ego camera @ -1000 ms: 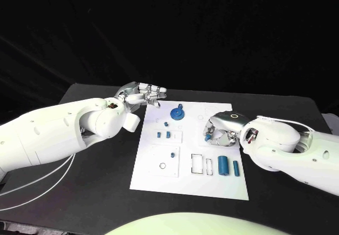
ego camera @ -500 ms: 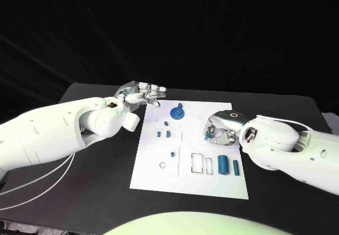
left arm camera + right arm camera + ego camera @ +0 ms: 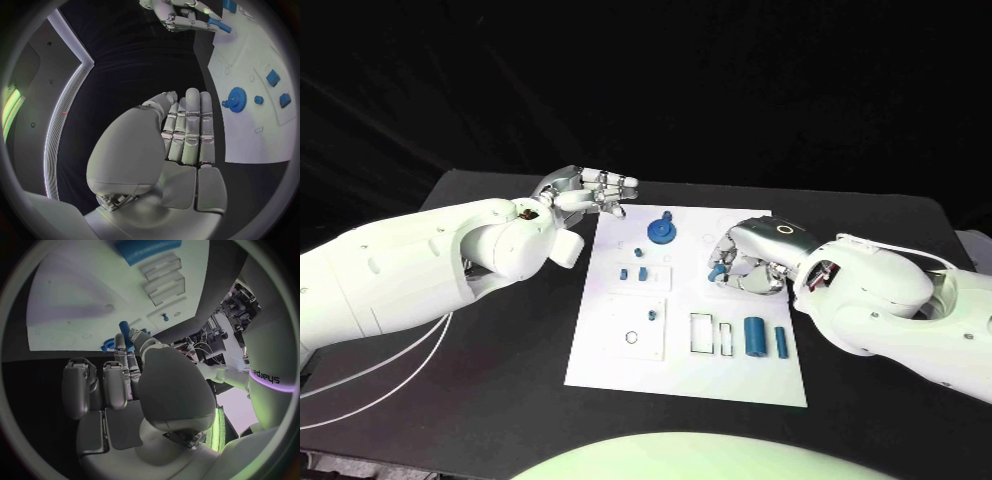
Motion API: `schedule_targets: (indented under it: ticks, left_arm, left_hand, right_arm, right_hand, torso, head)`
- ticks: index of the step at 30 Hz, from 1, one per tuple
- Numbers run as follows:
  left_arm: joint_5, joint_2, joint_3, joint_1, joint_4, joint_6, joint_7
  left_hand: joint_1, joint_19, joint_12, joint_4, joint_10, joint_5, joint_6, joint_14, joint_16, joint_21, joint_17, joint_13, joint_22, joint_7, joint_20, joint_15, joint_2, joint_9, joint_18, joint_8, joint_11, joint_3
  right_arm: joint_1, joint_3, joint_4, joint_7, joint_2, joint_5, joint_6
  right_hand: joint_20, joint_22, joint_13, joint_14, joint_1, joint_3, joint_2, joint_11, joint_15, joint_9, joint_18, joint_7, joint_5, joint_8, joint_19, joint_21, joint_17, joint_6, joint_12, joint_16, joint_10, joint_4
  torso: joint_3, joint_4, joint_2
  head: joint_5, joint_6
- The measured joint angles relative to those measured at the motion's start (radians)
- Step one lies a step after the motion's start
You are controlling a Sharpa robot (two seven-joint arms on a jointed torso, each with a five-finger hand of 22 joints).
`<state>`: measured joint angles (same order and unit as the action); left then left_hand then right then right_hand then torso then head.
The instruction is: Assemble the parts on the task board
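Note:
The white task board (image 3: 733,372) lies mid-table. My right hand (image 3: 750,262) hovers over its right middle and pinches a small blue peg (image 3: 715,271) at its fingertips; the same peg (image 3: 127,335) shows in the right wrist view and as a blue peg (image 3: 220,25) in the left wrist view. A blue gear (image 3: 662,234) stands near the board's far edge. Two small blue blocks (image 3: 635,273) sit below it. Two blue cylinders (image 3: 766,340) lie at the near right. My left hand (image 3: 589,190) is off the board's far left corner, fingers straight (image 3: 187,130), holding nothing.
White rectangular frames (image 3: 713,335) and a plate with holes (image 3: 638,326) sit on the board's near half. The black table (image 3: 473,400) has bare room to the left and in front of the board. My left forearm (image 3: 416,270) crosses the table's left side.
My right hand has moved a little toward the far side and left over the board, carrying the blue peg. The left hand has stayed put.

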<state>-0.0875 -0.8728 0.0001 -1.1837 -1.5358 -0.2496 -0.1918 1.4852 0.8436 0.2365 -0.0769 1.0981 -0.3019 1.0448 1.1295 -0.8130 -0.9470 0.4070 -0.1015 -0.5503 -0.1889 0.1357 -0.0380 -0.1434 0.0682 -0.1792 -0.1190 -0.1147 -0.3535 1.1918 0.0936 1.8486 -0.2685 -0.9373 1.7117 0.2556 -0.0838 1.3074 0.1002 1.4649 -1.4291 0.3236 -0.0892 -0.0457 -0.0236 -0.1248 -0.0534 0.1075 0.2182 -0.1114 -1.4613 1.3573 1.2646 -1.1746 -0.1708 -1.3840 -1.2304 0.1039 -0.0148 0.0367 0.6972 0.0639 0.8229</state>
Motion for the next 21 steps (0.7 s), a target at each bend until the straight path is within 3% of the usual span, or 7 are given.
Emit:
schedule_targets:
  ticks: [6,10,14,21]
  left_arm:
    - [0.000,0.006,-0.001,0.002,0.005,0.002,0.000]
    - [0.000,0.010,-0.001,0.002,0.009,0.003,0.000]
    - [0.000,0.014,-0.002,0.002,0.010,0.005,0.001]
    - [0.000,0.020,-0.003,0.002,0.010,0.008,0.003]
  left_hand:
    - [0.000,0.000,0.000,0.000,0.000,0.000,0.000,0.000,0.000,0.000,0.000,0.000,0.000,0.000,0.000,0.000,0.000,0.000,0.000,0.000,0.000,0.000]
    - [0.000,0.000,0.000,0.000,0.000,0.000,0.000,0.000,0.000,0.000,0.000,0.000,0.000,0.000,0.000,0.000,0.000,0.000,0.000,0.000,0.000,0.000]
    - [0.000,0.000,0.000,0.000,0.000,0.000,0.000,0.000,0.000,0.000,0.000,-0.001,0.000,0.000,0.000,0.000,0.000,0.000,0.000,0.000,0.000,0.000]
    - [0.000,0.000,0.000,0.000,0.000,0.000,0.000,0.000,0.000,0.000,0.000,-0.001,0.000,0.000,0.000,0.000,0.000,0.000,0.000,0.000,0.000,0.000]
  right_arm:
    - [0.001,-0.003,0.071,0.002,0.017,-0.005,0.034]
    - [-0.015,-0.004,0.092,0.005,0.066,-0.011,0.047]
    - [-0.040,0.001,0.093,0.011,0.120,-0.015,0.055]
    - [-0.083,0.011,0.044,0.022,0.201,-0.024,0.058]
  right_hand:
    - [0.000,0.000,-0.002,0.000,0.000,0.012,0.000,0.000,0.000,0.000,0.000,0.000,0.009,0.002,0.000,0.000,0.000,0.000,0.005,-0.004,-0.007,-0.004]
    - [0.000,0.000,-0.001,0.000,0.000,0.012,0.000,0.000,0.000,0.000,0.000,0.000,0.009,0.004,0.000,-0.004,-0.002,0.000,0.009,-0.004,-0.007,-0.005]
    - [0.000,0.001,-0.001,0.000,0.000,0.016,0.000,0.000,0.000,0.000,0.000,0.000,0.009,0.004,0.000,-0.004,-0.002,0.000,0.010,-0.004,-0.007,-0.009]
    - [0.000,0.001,-0.002,0.000,0.000,0.024,0.000,0.000,0.000,0.000,0.000,0.000,0.014,0.004,0.000,-0.012,-0.006,0.000,0.017,-0.004,-0.007,-0.008]
  torso:
    - [0.0001,-0.0013,-0.002]
    - [0.0003,-0.0013,-0.004]
    - [0.0007,-0.0008,-0.005]
    - [0.0014,0.0010,-0.004]
  head:
    - [0.006,0.001]
    - [0.012,0.007]
    - [0.022,0.012]
    - [0.036,0.017]
